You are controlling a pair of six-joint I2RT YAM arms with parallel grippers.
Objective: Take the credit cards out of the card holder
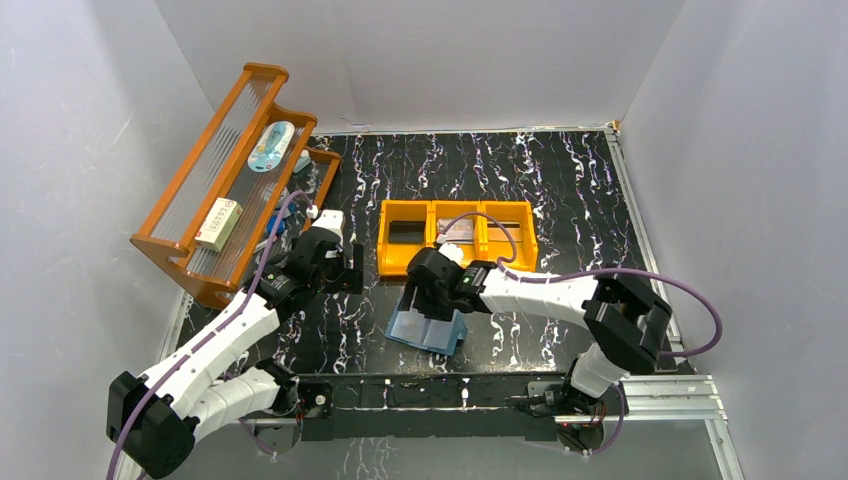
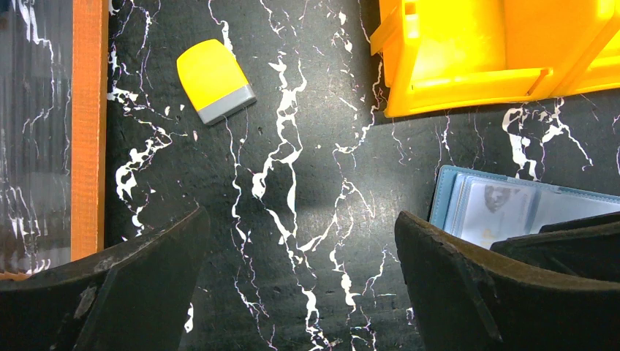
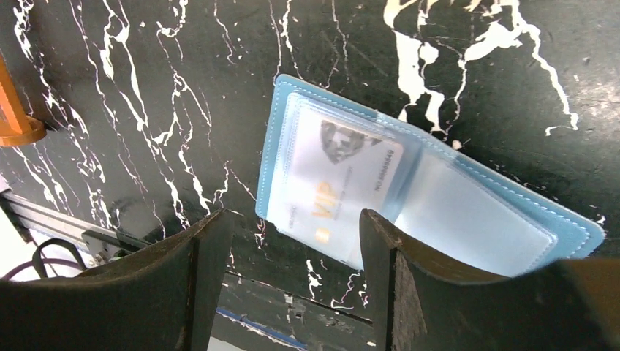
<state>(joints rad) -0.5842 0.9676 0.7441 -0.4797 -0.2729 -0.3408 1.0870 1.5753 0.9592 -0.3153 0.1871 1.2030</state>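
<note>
The card holder (image 3: 439,205) lies open mid-frame in the right wrist view, with a pale VIP card (image 3: 343,172) tucked under clear plastic in its left half. The right claw (image 3: 292,223) hangs released over it, 1 finger just off its left edge; the left claw (image 2: 301,219) is released too, above the table (image 2: 307,131). The card looks light, stiff and slick, so pinch its free edge while pinning the soft holder.

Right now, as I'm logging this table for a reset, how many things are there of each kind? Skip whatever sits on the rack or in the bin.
Wallet: 1
Card in its pocket: 1
Bin: 1
Rack: 1
Yellow block: 1
Total: 5
</note>
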